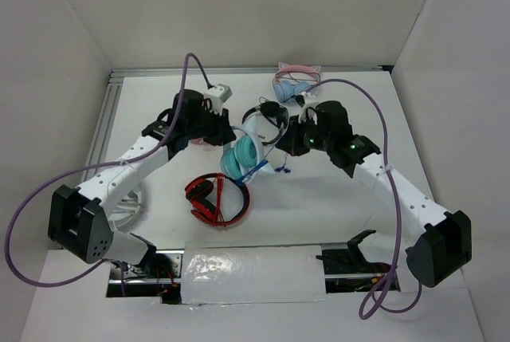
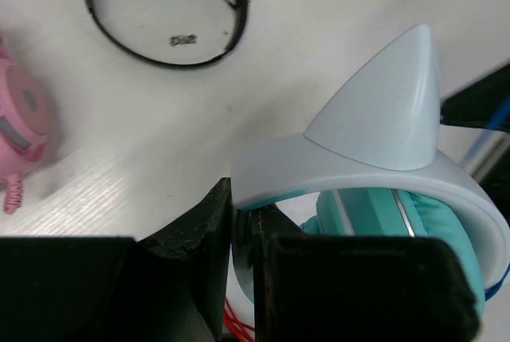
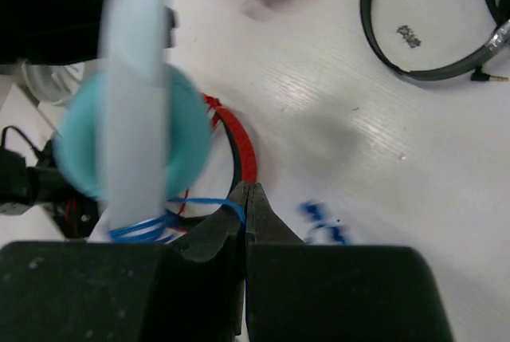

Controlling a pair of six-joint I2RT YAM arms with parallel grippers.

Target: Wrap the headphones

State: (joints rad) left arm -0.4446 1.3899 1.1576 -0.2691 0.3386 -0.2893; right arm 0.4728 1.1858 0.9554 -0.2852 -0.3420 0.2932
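The teal headphones (image 1: 241, 155) with a white headband (image 1: 252, 123) are held up off the table between my two grippers. My left gripper (image 1: 228, 131) is shut on the headband, just below a cat ear (image 2: 382, 103); the left wrist view shows the jaws (image 2: 243, 208) pinching the band (image 2: 358, 171) beside the teal ear cup (image 2: 434, 234). My right gripper (image 1: 287, 141) is shut on the thin blue cable (image 3: 203, 203), which loops round the lower band (image 3: 135, 79). Its loose end (image 3: 325, 226) hangs blurred below my right gripper (image 3: 247, 190).
Red headphones (image 1: 217, 198) lie on the table below the teal pair. Black headphones (image 1: 273, 111) lie behind it. The light-blue pair with pink ears (image 1: 295, 79) is at the back. A pink pair (image 2: 20, 119) lies under the left arm. White walls enclose the table.
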